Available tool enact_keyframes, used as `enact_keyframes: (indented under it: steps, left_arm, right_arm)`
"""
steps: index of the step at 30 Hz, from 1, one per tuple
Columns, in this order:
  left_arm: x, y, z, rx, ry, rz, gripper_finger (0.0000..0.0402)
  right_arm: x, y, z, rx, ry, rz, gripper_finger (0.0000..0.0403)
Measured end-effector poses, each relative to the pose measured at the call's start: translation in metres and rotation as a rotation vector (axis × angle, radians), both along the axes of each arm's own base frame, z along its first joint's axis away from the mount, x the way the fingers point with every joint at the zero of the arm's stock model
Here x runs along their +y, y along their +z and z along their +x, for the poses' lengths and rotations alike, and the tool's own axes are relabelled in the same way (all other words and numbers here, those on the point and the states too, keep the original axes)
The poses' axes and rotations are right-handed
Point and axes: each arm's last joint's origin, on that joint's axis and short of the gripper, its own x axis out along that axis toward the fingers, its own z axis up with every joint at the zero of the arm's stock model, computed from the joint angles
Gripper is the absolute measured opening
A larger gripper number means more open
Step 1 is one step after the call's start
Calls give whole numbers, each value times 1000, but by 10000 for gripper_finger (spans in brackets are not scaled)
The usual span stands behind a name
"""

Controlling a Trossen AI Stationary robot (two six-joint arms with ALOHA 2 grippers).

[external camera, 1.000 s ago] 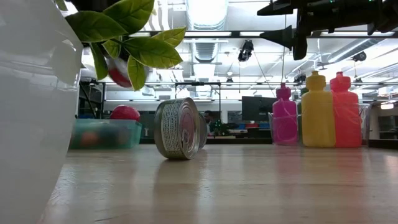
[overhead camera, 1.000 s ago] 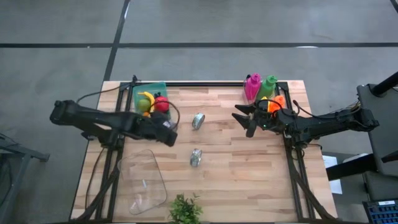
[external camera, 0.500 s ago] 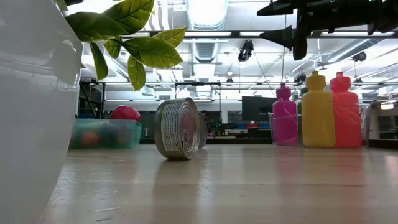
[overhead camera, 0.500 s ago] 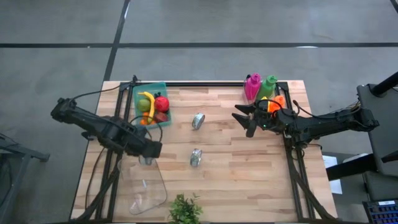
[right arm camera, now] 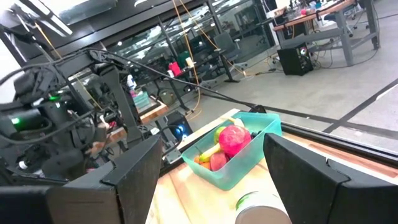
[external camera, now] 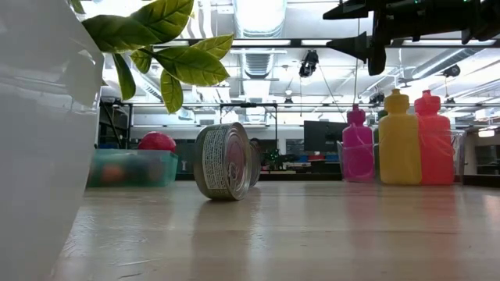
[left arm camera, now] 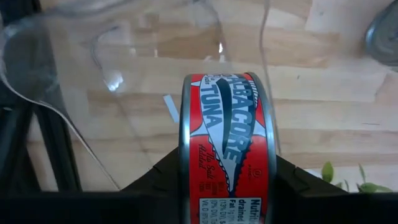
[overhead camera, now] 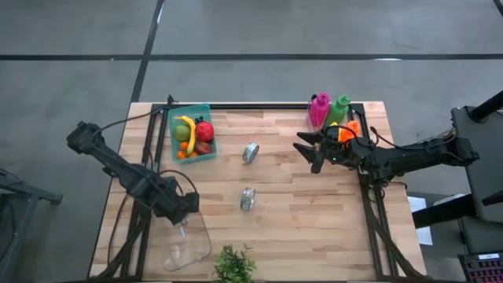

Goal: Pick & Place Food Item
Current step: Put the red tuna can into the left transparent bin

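A red tuna can (left arm camera: 227, 143) hangs in my left gripper (overhead camera: 184, 212), which points down over the far end of a clear plastic container (overhead camera: 189, 232) at the table's near left. The container's clear wall (left arm camera: 124, 74) shows below the can. Two silver cans lie on their sides mid-table, one farther (overhead camera: 251, 152) and one nearer (overhead camera: 247, 199). A teal bin (overhead camera: 192, 134) of fruit stands at the far left. My right gripper (overhead camera: 309, 151) hovers open at the far right, level, pointing toward the table's left. My left gripper pinches the tuna can between its two fingers (left arm camera: 163, 177), one on each flat end (left arm camera: 185, 155). The fingers come from above, pointing down. The can stands on edge with its label toward the wrist camera, lifted clear above the clear container.
Pink (overhead camera: 318, 108), green (overhead camera: 339, 108) and orange (overhead camera: 350, 126) bottles stand at the far right, behind my right gripper. A potted plant (overhead camera: 233, 263) in a white pot (external camera: 35, 140) sits at the near edge. Bare wood lies right of the cans.
My left gripper has carried the tuna can from beside the teal bin toward the table's near edge, ending over the clear container. Its wrist has rolled on the way. The can stays in the hold, clear of the table.
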Motion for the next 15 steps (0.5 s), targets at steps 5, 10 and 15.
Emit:
enact_keyframes:
  steps: [5,10,15]
  left_arm:
    - [-5,-25,0,16,42,-52,136]
    - [-4,-51,-2,38,75,-73,152]
    - [-3,-73,-4,42,98,-90,139]
  right_arm:
    - [0,0,0,0,0,0,276]
    - [0,0,0,0,0,0,276]
    - [0,0,0,0,0,0,276]
